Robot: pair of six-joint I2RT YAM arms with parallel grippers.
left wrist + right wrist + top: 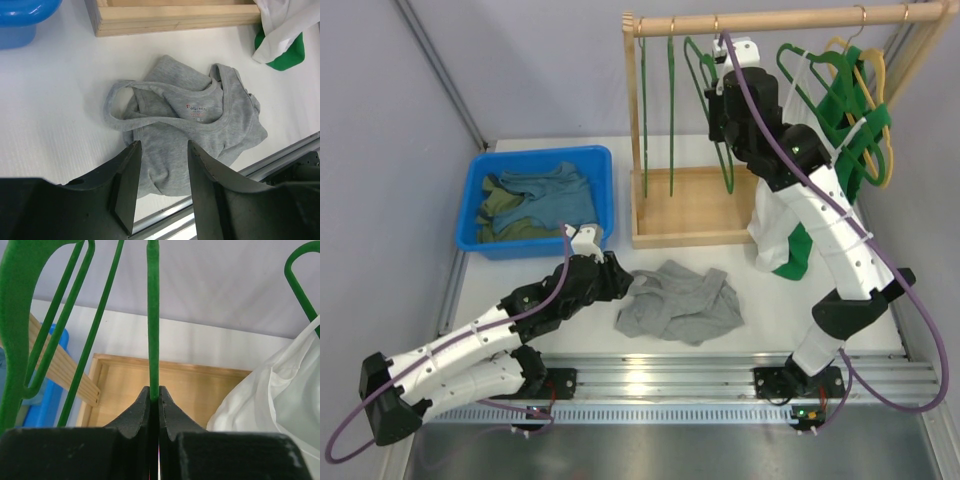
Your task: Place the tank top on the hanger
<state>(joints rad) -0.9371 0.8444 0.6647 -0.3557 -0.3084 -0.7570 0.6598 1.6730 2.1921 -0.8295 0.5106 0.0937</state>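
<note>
Two arms, split jobs. The right gripper (154, 392) is up by the wooden rail (770, 20), top centre of the overhead view. Its jaws are pinched tight on the thin green wire of the hanger (153, 315), and the wrist view shows the wire running straight up out of the closed fingertips. This reads as steadying or claiming the hanger so a strap can be fed onto it. I can't tell from here whether the hook sits on the rail or is clear of it.

The left gripper (163, 145) is low, lower centre-left of the overhead view, with its fingers spread fairly wide and nothing clamped. The tank top (680, 300) lies crumpled on the white table (770, 335), bottom centre, just in front of the rack base. In the left wrist view the neckline, printed label and one looped strap face up. The fingers straddle the garment's lower edge, which suits a pinch on the fabric, but they are still well above it.

Judgement: early in the task, with the garment not yet lifted and nothing on the hanger. The fabric is bunched, so a blind pinch likely takes several layers. The loose strap at centre-left of the wrist view looks the more useful grab.

Not task items: a white garment (770, 235) hanging at right of the rack, and a blue bin (480, 240) of clothes at upper left.
</note>
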